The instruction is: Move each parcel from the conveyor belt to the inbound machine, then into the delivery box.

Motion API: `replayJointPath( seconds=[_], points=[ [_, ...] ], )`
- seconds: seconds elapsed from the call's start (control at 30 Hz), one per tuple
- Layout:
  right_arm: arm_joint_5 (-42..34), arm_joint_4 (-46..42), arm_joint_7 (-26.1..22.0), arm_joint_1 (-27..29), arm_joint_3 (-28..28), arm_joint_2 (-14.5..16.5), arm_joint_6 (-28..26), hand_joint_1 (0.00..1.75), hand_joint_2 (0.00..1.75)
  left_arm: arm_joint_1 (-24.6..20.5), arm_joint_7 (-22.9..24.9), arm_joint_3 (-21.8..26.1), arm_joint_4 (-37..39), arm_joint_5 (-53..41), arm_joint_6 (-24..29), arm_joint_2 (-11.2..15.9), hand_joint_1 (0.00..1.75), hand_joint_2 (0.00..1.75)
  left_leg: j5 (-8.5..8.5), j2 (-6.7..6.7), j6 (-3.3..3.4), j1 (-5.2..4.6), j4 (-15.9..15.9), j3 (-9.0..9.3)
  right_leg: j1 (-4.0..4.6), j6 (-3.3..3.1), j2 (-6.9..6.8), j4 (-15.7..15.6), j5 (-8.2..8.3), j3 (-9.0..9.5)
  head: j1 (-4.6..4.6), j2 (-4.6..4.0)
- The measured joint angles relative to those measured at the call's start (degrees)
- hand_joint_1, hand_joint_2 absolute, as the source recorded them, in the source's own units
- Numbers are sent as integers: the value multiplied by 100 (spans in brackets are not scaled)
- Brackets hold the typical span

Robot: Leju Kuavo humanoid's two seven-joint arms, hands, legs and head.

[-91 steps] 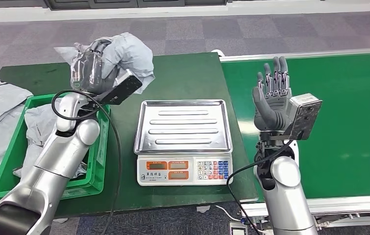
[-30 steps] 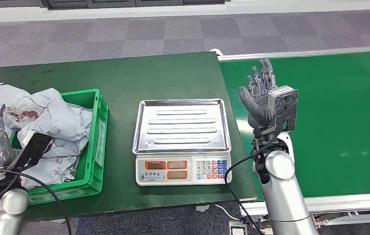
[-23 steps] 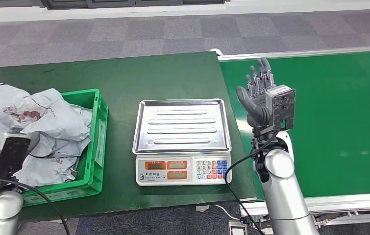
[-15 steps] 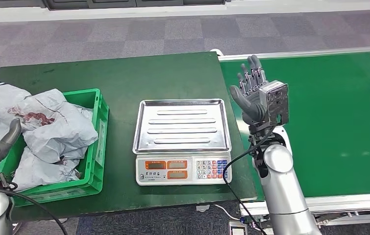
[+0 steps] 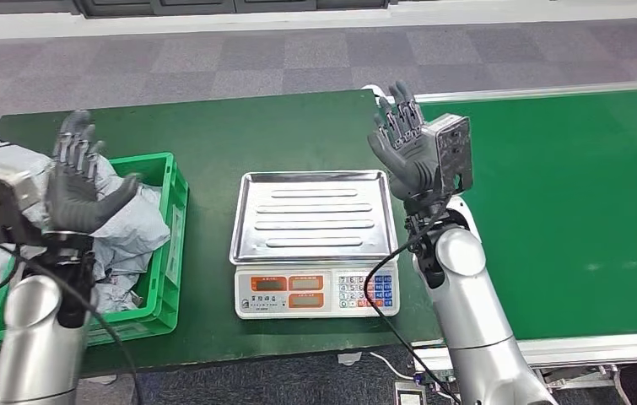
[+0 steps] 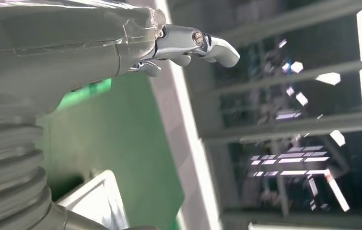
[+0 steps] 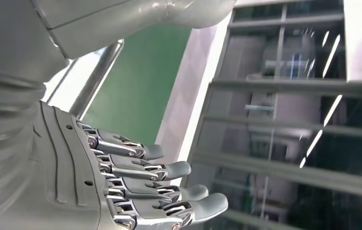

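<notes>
Heaping above the crate (image 5: 167,253) rim, the grey parcels (image 5: 133,224) sit behind the raised left hand (image 5: 78,190), its fingers spread and empty. The scale (image 5: 315,218) tray is bare. The right hand (image 5: 403,148) hovers released beside it; parcels could spill from the overfull crate.

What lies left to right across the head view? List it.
Left hand → crate of parcels → scale → right hand → belt.
</notes>
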Motion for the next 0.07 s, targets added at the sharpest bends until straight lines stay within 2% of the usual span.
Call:
replayJointPath(
  seconds=[0.07],
  points=[
    [118,77,39,-68,97,47,-147,0,175,-193,21,-200,344,-89,148,-162,0,175,2,1,-1,0,0,-1,-1,1,-1,0,4,0,0,0]
  ],
)
